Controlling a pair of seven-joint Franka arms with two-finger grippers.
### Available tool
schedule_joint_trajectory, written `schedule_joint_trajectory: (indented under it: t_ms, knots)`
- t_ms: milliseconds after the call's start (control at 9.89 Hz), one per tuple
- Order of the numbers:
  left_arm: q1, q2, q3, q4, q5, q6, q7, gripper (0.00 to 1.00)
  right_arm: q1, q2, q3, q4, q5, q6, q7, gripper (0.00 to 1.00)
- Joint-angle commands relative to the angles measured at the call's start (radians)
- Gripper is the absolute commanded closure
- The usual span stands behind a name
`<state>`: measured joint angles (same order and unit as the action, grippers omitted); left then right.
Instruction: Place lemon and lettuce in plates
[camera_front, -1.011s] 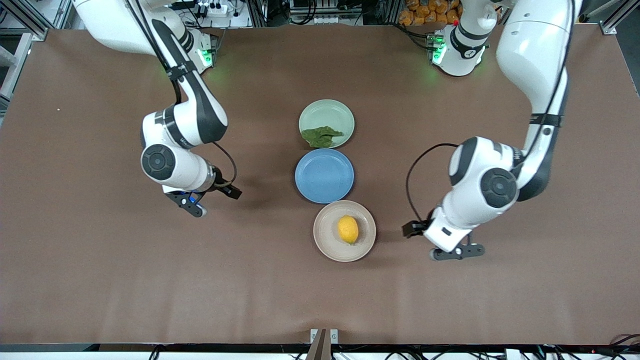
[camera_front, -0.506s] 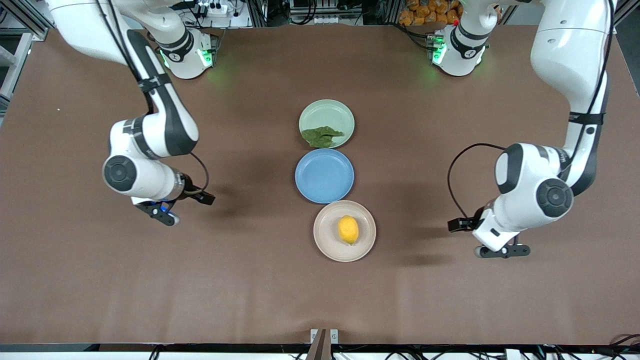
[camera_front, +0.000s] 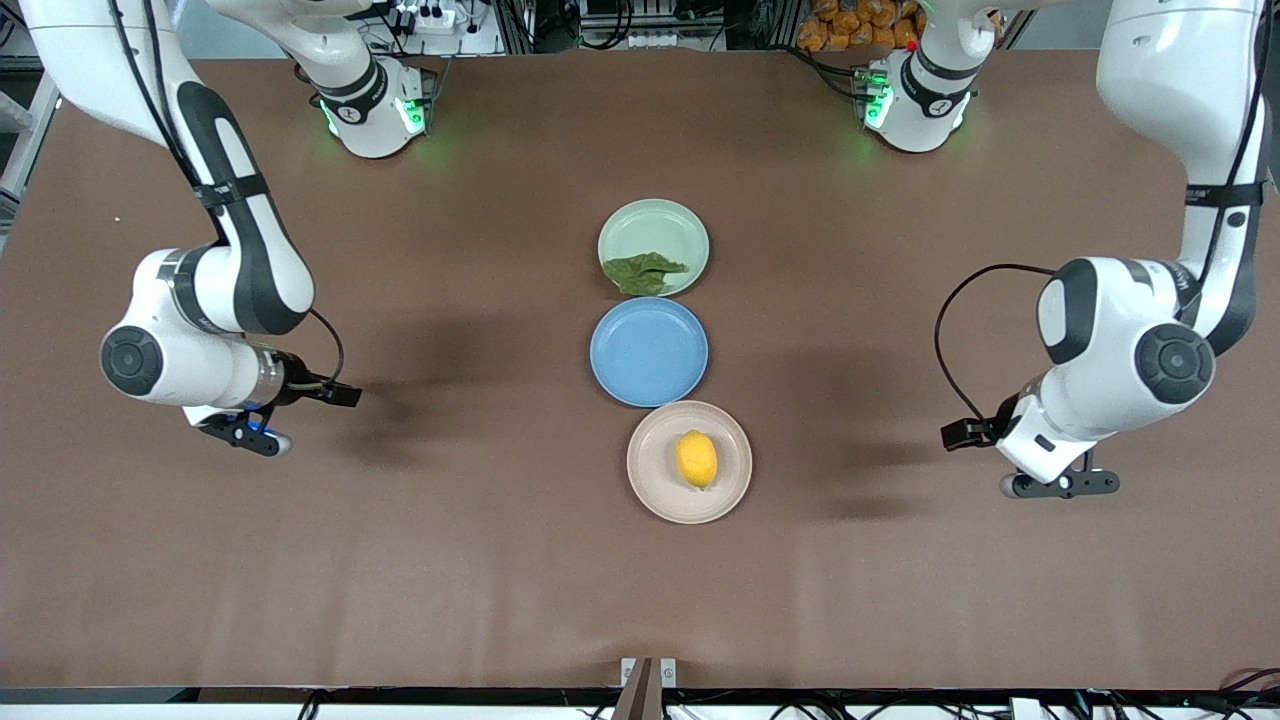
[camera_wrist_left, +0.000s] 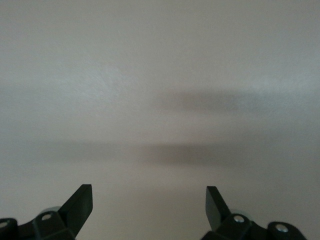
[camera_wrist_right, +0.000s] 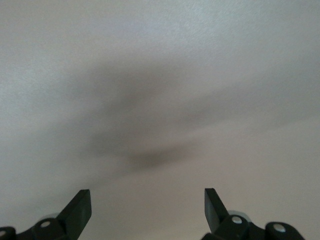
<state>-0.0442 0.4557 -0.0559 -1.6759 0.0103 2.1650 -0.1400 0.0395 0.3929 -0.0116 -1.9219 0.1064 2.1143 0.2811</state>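
The yellow lemon (camera_front: 697, 459) lies in the beige plate (camera_front: 655, 485), the plate nearest the front camera. The dark green lettuce (camera_front: 642, 272) rests in the mint green plate (camera_front: 655, 225), at its rim toward the blue plate. My left gripper (camera_front: 1060, 485) hangs open over bare table toward the left arm's end, well away from the plates. My right gripper (camera_front: 247, 436) hangs open over bare table toward the right arm's end. Both wrist views show only bare table between the open jaws of the left gripper (camera_wrist_left: 149, 200) and the right gripper (camera_wrist_right: 148, 202).
An empty blue plate (camera_front: 648, 351) sits between the two filled plates. The brown table (camera_front: 500, 560) stretches wide on all sides of the row of plates. The arm bases stand at the table edge farthest from the front camera.
Both arms have swung outward from the plates toward their own ends of the table. The lemon, lettuce and plates have not moved.
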Motion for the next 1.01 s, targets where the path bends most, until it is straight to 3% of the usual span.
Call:
schedule_joint_trajectory:
  t_ms: [0,506,910]
  knots:
    - [0.007,-0.103,-0.001,-0.047,0.020,-0.046,0.013,0.00,-0.004,-0.184,0.012,-0.165,-0.030,0.056,-0.045,0.00]
    - [0.010,-0.261,-0.002,-0.016,0.002,-0.256,0.013,0.00,-0.006,-0.376,0.009,-0.175,-0.056,0.036,-0.173,0.00]
    - [0.032,-0.323,-0.001,0.084,-0.111,-0.414,0.013,0.00,-0.007,-0.411,-0.047,-0.025,-0.057,0.021,-0.376,0.00]
